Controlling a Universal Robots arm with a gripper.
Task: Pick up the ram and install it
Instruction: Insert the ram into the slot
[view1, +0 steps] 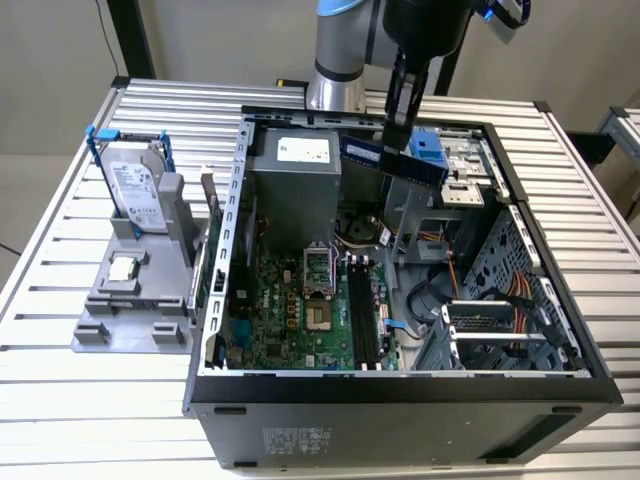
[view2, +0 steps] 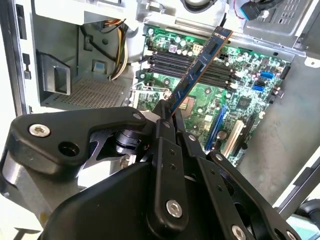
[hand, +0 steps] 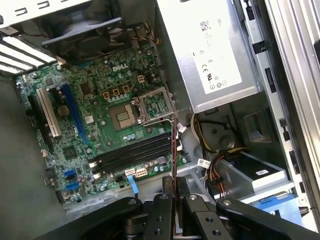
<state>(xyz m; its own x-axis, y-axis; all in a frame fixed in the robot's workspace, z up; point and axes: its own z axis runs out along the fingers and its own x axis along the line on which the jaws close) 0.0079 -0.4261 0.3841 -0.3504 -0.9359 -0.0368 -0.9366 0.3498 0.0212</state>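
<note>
currently the gripper (view1: 398, 138) is clamping the ram (view1: 420, 168) (fingers closed on it) and is holding it tilted over the open case (view1: 400, 385), well above the motherboard (view1: 300, 310).

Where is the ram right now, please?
In the exterior view, the gripper holds the ram above the open computer case, near the power supply.

Arm (view1: 340, 50): cut off at exterior view's twelve o'clock edge; ram (view2: 200, 66): held end hidden within end effector (view2: 167, 112), second wrist view.
</note>
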